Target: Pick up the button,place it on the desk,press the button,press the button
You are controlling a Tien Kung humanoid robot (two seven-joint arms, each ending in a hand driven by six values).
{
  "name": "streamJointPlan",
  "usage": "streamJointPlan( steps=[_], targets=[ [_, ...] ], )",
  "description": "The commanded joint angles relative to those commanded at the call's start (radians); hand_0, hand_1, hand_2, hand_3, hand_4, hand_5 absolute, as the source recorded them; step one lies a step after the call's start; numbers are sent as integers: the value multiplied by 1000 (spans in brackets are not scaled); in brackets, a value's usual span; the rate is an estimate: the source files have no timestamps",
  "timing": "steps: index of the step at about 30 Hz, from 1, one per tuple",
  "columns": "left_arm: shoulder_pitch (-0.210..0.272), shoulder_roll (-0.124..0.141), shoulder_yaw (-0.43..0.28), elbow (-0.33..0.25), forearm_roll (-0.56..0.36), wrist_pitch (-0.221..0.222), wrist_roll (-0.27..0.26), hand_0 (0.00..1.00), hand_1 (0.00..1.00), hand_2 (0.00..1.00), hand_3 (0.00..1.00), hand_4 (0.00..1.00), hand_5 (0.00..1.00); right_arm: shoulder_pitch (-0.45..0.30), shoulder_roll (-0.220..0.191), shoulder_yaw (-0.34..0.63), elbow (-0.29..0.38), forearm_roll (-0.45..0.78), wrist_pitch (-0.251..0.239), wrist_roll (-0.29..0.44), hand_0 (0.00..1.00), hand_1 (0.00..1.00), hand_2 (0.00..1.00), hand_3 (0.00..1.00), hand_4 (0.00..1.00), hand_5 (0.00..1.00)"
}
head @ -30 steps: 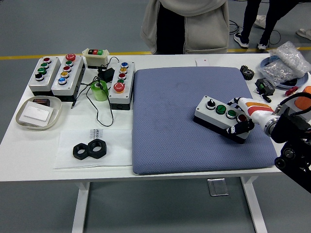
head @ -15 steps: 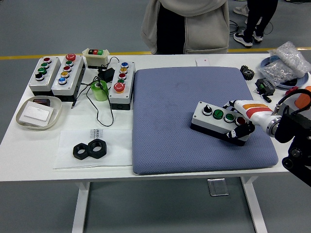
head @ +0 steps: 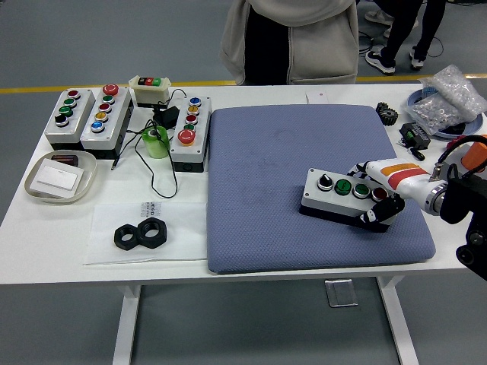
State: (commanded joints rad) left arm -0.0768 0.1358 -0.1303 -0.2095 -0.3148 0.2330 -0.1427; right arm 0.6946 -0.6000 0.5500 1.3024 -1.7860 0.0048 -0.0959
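Hand (head: pixel 378 199) around button box (head: pixel 341 193)

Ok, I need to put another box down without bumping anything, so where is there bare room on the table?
The blue mat is bare left of the button box held by the right hand. The white table is bare along its near-left edge, below the tray. The far-left corner is crowded with button boxes, the far right with parts.

Your right arm (head: pixel 449 199) came in from the right edge, black at the elbow, with a white and orange forearm angled toward the left. Its right hand (head: pixel 378 198) was closed in a grip on the button box (head: pixel 341 193), dark fingers (head: pixel 380 214) curled around the box's right end.
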Motion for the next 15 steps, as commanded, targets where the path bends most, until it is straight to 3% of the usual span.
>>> streamJointPlan(
  steps=[15],
  targets=[
    [4,3,-7,0,15,0,2,702,833,891,828,644,998,53,-20,-39,-14,-111,-26,87,478,495,523,727,883,52]
  ],
)
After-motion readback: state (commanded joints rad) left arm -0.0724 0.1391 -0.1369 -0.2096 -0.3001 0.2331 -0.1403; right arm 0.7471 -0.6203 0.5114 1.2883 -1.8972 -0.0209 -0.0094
